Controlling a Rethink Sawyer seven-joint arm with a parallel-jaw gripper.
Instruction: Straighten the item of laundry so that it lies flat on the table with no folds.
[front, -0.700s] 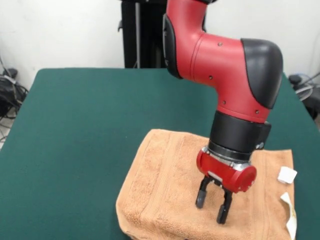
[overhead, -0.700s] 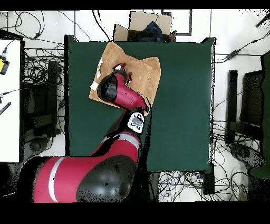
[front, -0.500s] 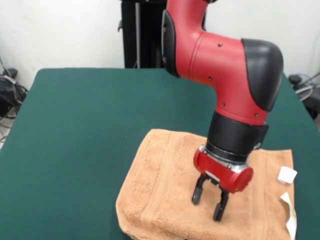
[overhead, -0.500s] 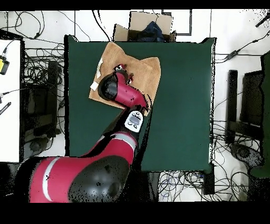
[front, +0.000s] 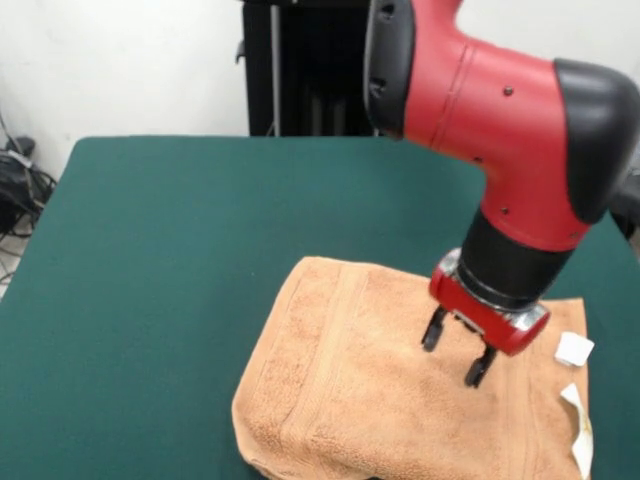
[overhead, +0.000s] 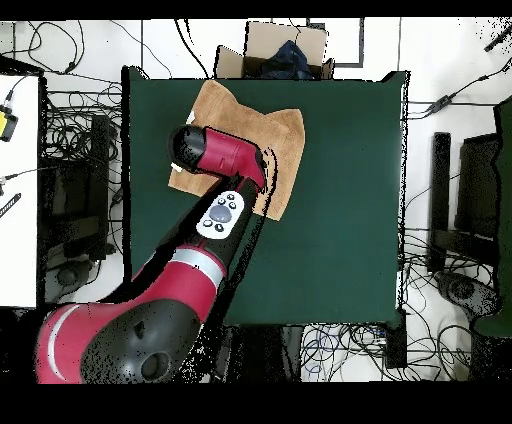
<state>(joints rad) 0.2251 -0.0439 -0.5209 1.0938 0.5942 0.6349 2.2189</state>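
The item of laundry (front: 345, 385), an orange-tan towel, lies on the green table (front: 170, 260) near its front right part. Its front left edge looks thick and doubled over. Two white tags (front: 574, 349) show at its right edge. My gripper (front: 457, 350) hangs just above the towel's right half, open, with nothing between its fingers. From overhead the towel (overhead: 278, 135) shows at the table's (overhead: 340, 200) upper left, partly covered by my red arm (overhead: 220, 155), which hides the gripper there.
In the front view the towel reaches the picture's bottom edge. From overhead, a cardboard box (overhead: 285, 50) stands just past the table's top edge. Cables cover the floor around it, and bare green cloth stretches to the right of the towel.
The gripper has moved to the right and slightly up over the towel in the front view. The arm has swung with it. The towel has not visibly shifted.
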